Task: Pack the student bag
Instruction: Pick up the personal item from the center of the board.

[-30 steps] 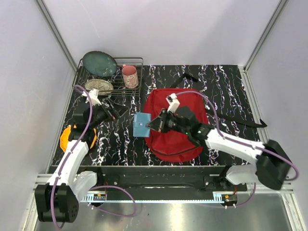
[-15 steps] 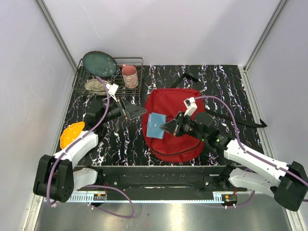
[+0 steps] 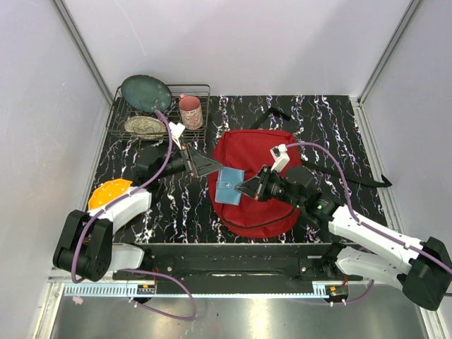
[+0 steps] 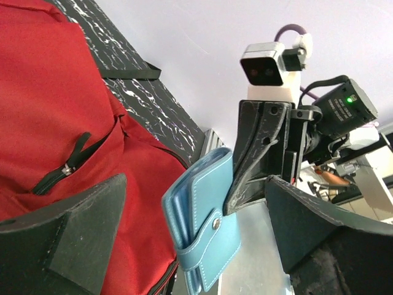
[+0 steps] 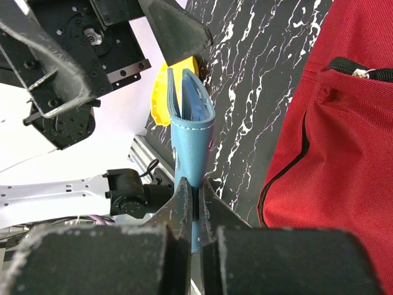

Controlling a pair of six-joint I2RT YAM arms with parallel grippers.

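On the black marbled table (image 3: pixel 332 127), your student bag (image 3: pixel 244 148) lies flat at the middle. It is a red backpack, and its black straps (image 3: pixel 353 178) trail off to the right. At the back-left corner you have a wire dish rack (image 3: pixel 194 90) holding a dark green plate (image 3: pixel 146 93), a patterned bowl (image 3: pixel 145 126) and a pink mug (image 3: pixel 190 111).

Your left gripper (image 3: pixel 205 164) hangs just left of the bag with its claw spread wide and gripping nothing. Your right gripper (image 3: pixel 244 186) reaches across the bag from the right, and its claw is clamped tight on one edge of a blue snap-button wallet (image 3: pixel 229 186). You are holding the wallet above the bag's left edge. From the left wrist it (image 4: pixel 202 239) sits between the spread fingers (image 4: pixel 67 233), and they do not touch it. A yellow-orange object (image 3: pixel 106 194) lies near the table's left edge, partly hidden under the left arm.
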